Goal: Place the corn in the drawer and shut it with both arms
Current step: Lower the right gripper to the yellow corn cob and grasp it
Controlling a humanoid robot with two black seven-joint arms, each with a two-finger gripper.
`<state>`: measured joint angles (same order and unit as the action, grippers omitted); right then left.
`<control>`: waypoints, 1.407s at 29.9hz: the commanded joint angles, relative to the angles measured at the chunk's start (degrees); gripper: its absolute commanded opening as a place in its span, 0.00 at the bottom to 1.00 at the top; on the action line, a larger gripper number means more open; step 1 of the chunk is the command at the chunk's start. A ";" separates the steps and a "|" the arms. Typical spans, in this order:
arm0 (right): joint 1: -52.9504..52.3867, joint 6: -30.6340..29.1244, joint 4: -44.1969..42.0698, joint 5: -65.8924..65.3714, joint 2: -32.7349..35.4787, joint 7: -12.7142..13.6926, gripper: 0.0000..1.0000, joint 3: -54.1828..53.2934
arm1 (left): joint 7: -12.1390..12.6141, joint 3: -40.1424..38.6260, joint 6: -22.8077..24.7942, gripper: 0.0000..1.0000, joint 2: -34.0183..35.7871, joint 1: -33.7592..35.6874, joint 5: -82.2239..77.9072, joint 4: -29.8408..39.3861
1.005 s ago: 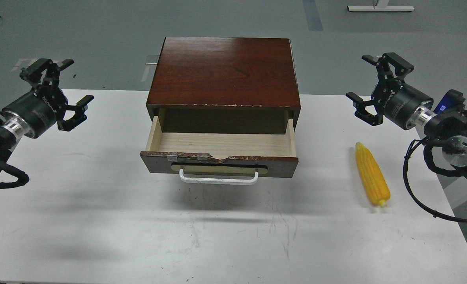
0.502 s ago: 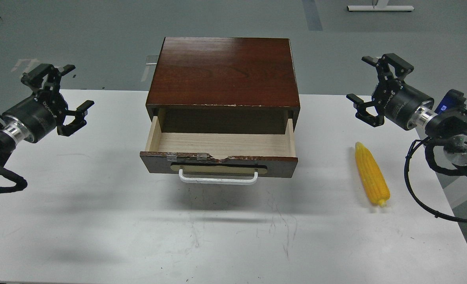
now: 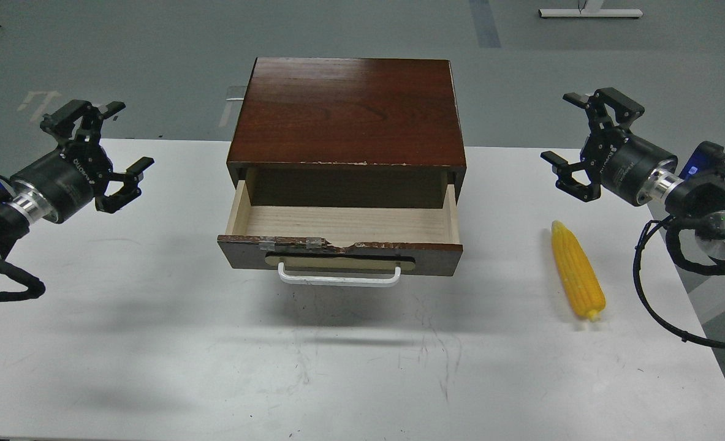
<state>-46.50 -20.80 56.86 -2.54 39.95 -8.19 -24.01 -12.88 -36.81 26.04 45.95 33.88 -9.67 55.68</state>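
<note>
**A:** Where do you stand? The long tapered yellow corn cob [image 3: 577, 271] lies on the white table [image 3: 154, 343], off to the right of the dark brown drawer with the white bar handle [image 3: 339, 256] and well apart from it. The drawer is pulled out, its pale wood floor bare.

**B:** And your hands?

**A:** Your right gripper [image 3: 576, 138] hovers above and beyond the cob's thin end, fingers spread, holding nothing. Your left gripper [image 3: 112, 136] hangs left of the dark wooden cabinet [image 3: 347, 110], also spread and empty.

**B:** So the pick comes first, I'd judge.

**A:** Yes. Bring the right gripper down over the cob's middle, fingers across its width rather than along it; a round cob will likely roll if you nudge one side first. Close evenly, lift clear of the chipped front edge, and lay it lengthwise in the drawer. Keep your left arm clear until closing.
</note>
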 commanded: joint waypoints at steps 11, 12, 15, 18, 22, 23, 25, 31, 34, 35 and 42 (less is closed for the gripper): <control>0.09 -0.03 0.53 -3.15 1.00 0.19 1.00 0.11 | 0.05 0.07 -0.02 0.98 0.11 -0.13 -0.09 -0.04; 0.09 -0.03 0.80 -4.56 1.09 0.19 1.00 0.19 | 0.05 0.07 -0.02 0.98 0.11 -0.04 -0.09 -0.04; -0.34 -0.03 1.06 -16.40 2.05 0.28 1.00 2.56 | 0.05 0.07 -0.02 0.98 0.11 -0.13 -0.09 0.05; -2.71 1.02 0.80 -37.76 4.78 0.81 1.00 7.83 | -0.13 0.07 0.15 0.98 0.11 -0.30 -0.17 0.05; -4.12 1.20 1.15 -54.46 7.06 0.90 1.00 12.13 | -0.13 0.07 0.15 0.98 -0.15 -0.30 -0.17 0.22; -4.21 1.29 1.15 -56.33 7.15 0.90 1.00 13.02 | -0.13 0.07 0.15 0.98 -0.16 -0.39 -0.17 0.31; -4.74 1.29 1.24 -62.64 7.42 0.81 1.00 14.78 | -0.22 0.07 0.15 0.98 -0.16 -0.30 -0.17 0.75; -5.53 1.29 2.20 -70.49 7.95 0.81 1.00 16.80 | -0.13 0.07 0.15 0.98 0.02 -0.39 -0.26 0.93; -5.10 1.64 2.56 -70.58 6.81 0.81 0.98 18.65 | -0.13 0.07 0.15 0.98 0.20 -0.39 -0.17 0.93; -4.83 1.90 2.56 -70.58 6.37 0.81 0.98 19.00 | -0.22 -0.02 0.15 0.98 0.37 -0.39 -0.17 1.01; -4.57 4.72 2.12 -70.67 3.82 0.72 0.94 26.02 | -0.22 -0.02 0.15 0.98 2.48 -0.39 -0.09 2.51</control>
<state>-51.01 -16.69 59.28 -73.13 44.48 -7.46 -0.37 -13.01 -36.87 26.20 48.06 33.49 -9.77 58.07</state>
